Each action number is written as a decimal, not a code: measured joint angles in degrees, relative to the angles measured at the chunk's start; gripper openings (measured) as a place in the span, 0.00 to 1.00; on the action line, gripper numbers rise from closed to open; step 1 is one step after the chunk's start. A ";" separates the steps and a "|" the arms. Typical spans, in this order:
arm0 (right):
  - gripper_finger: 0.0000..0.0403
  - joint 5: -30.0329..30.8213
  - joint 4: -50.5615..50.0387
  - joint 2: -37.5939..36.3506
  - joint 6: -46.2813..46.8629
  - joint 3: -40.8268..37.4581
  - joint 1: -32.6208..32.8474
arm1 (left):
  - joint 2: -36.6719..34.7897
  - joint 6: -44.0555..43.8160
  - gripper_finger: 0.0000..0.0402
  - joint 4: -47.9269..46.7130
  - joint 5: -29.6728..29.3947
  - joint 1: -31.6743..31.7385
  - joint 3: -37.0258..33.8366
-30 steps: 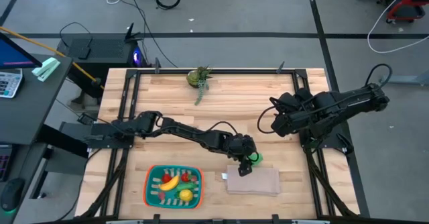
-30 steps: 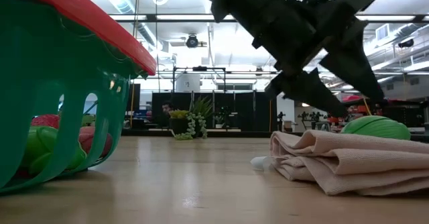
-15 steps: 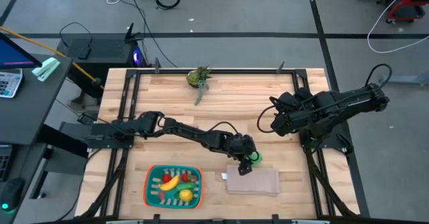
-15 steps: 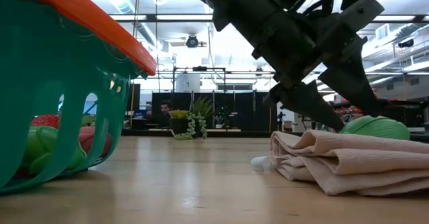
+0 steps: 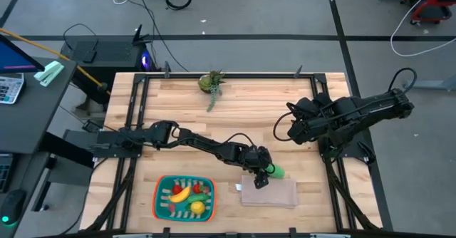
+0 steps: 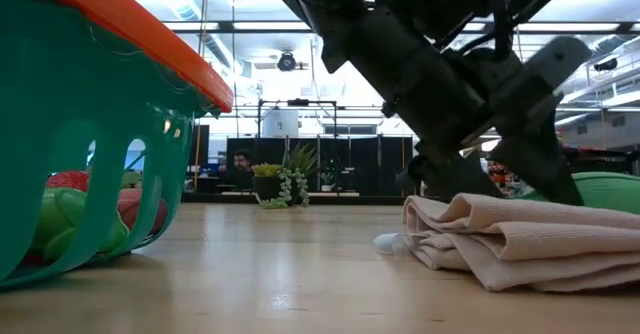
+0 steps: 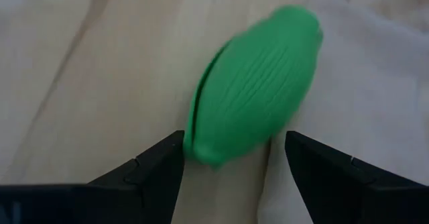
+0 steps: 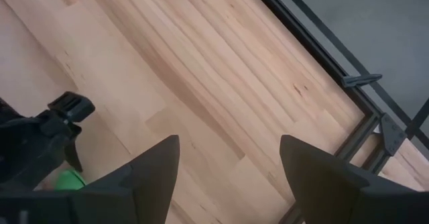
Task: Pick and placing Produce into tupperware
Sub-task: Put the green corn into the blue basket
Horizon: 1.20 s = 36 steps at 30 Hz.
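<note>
A ribbed green produce piece (image 5: 276, 172) lies on the table against the far edge of a folded beige cloth (image 5: 269, 193); it also shows in the low view (image 6: 608, 186). My left gripper (image 5: 261, 175) is low over it and open, its fingers on either side of the piece's near end in the left wrist view (image 7: 232, 138). The teal tupperware (image 5: 161, 195) with the orange rim sits near the front edge and holds a yellow banana (image 5: 179, 194), red pieces and other produce. My right gripper (image 5: 293, 129) waits open at the table's right. My left gripper comes down on the green piece slanting from above and from the table's left. One finger (image 7: 161, 167) lies against the piece's near end (image 7: 201, 153); the other finger (image 7: 328, 174) stands clear of it. The piece rests on the table beside the cloth.
A small green leafy plant (image 5: 212, 83) stands at the far edge. The folded cloth (image 6: 520, 239) lies just in front of the green piece. The tupperware's wall (image 6: 100, 144) fills the low view's left. Bare wood lies between the tupperware and the cloth. A black frame (image 5: 335, 174) borders the table.
My left gripper has come down toward the cloth and the green piece, staying open. The green piece now lies a little farther toward the table's right than before. The right arm has kept still.
</note>
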 joint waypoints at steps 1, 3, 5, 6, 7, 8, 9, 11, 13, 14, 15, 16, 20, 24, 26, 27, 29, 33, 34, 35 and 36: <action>0.66 0.17 0.00 0.01 0.00 0.00 0.00 | 0.10 0.05 0.65 0.43 -0.06 0.00 0.06; 0.66 0.33 0.01 0.02 0.00 0.00 0.00 | 0.30 0.27 0.66 0.63 -0.06 0.13 0.08; 0.66 0.44 0.01 0.00 -0.11 0.00 0.00 | 0.31 0.31 0.66 1.60 -0.09 0.14 0.07; 0.66 0.51 0.01 0.00 -0.44 0.00 0.00 | 0.36 0.32 0.65 2.21 -0.03 0.17 0.06; 0.66 0.51 0.01 0.02 -0.81 0.00 0.00 | 0.37 0.54 0.65 2.59 -0.05 0.20 0.04; 0.66 0.53 0.01 0.01 -0.99 0.00 0.00 | 0.37 0.61 0.65 3.26 -0.06 0.28 0.04; 0.66 0.56 0.01 0.01 -1.18 0.00 0.00 | 0.37 0.72 0.65 3.76 -0.06 0.40 0.04; 0.66 0.57 0.01 0.02 -1.31 0.00 0.00 | 0.37 0.68 0.65 3.95 -0.06 0.52 0.04; 0.66 0.57 0.00 0.01 -1.37 0.00 0.00 | 0.37 0.74 0.65 3.86 -0.06 0.52 0.01; 0.66 0.55 0.01 0.02 -1.38 0.00 0.00 | 0.37 0.73 0.65 3.98 -0.06 0.52 0.01; 0.66 0.55 0.01 0.00 -1.38 0.00 0.00 | 0.37 0.74 0.65 4.21 -0.07 0.52 0.01; 0.66 0.55 0.01 0.02 -1.38 0.00 0.00 | 0.37 0.74 0.64 4.32 -0.06 0.52 0.01; 0.66 0.55 0.01 0.02 -1.40 0.00 0.00 | 0.37 0.76 0.64 4.49 -0.06 0.52 0.01; 0.66 -0.71 -0.01 0.02 -1.16 0.00 0.00 | 0.37 0.94 0.64 4.56 -0.04 0.55 0.01; 0.66 -3.75 -0.03 0.02 -1.38 0.00 0.00 | 0.37 0.94 0.64 4.56 -0.06 0.57 0.01; 0.66 -4.99 -0.03 0.01 -1.40 0.00 0.02 | 0.37 0.94 0.64 4.58 -0.06 0.59 0.01; 0.66 -6.41 -0.03 0.02 -1.35 0.00 0.45 | 0.37 0.94 0.64 4.60 -0.06 0.59 0.01; 0.66 -12.09 0.02 0.01 1.17 -0.17 1.87 | 0.37 0.94 0.64 4.65 -0.04 0.57 0.01; 0.66 -14.80 0.01 0.00 2.33 -0.57 2.29 | 0.37 0.94 0.64 4.65 -0.04 0.57 0.01; 0.65 -17.45 0.07 -0.03 3.68 -1.43 2.79 | 0.37 0.92 0.64 4.67 -0.04 0.57 0.01; 0.64 -19.86 0.04 -0.04 5.26 -2.67 3.39 | 0.37 0.92 0.63 4.70 -0.06 0.59 0.01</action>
